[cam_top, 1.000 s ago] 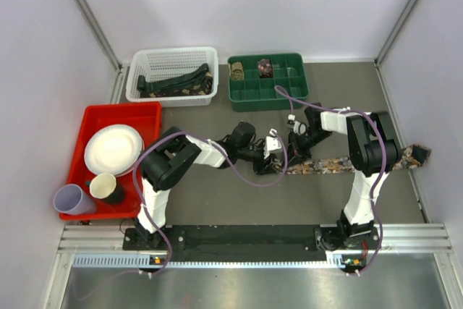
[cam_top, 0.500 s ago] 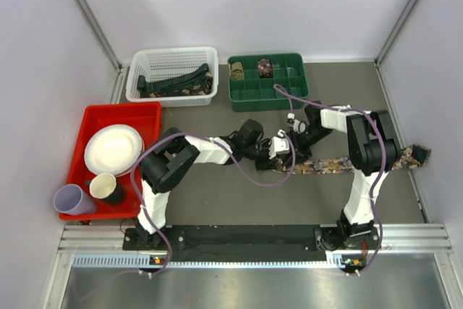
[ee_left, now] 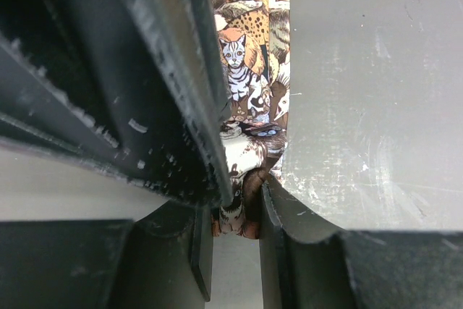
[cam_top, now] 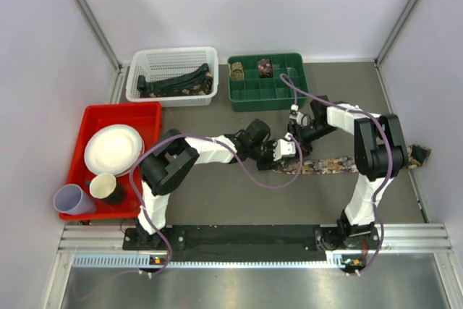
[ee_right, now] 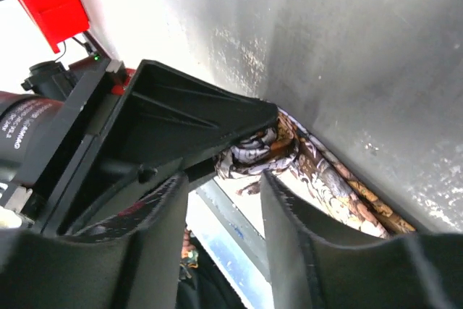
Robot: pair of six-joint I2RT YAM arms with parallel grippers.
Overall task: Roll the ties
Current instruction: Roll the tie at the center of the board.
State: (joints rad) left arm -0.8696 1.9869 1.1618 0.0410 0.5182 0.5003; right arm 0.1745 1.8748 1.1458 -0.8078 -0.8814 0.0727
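Observation:
A brown tie (cam_top: 334, 165) printed with cats lies flat across the table, its far end (cam_top: 418, 154) by the right wall. My left gripper (cam_top: 286, 152) is shut on the tie's folded near end. In the left wrist view the printed fabric (ee_left: 249, 70) runs up between the fingers of the left gripper (ee_left: 242, 197), which pinch the fold. My right gripper (cam_top: 297, 132) hovers just behind, open. In the right wrist view the right gripper (ee_right: 224, 182) holds nothing, and the curled tie end (ee_right: 257, 151) sits just beyond its fingertips, under the left arm's black finger (ee_right: 188, 124).
A green compartment tray (cam_top: 286, 92) at the back holds two rolled ties (cam_top: 265, 68). A white basket (cam_top: 172, 54) to its left holds dark ties (cam_top: 177, 81). A red tray (cam_top: 145, 113) on the left carries a plate (cam_top: 112, 149) and cups (cam_top: 103, 187). Purple cables loop over both arms.
My left gripper has closed on the tie's end. The right gripper has opened off that end and drawn back a little.

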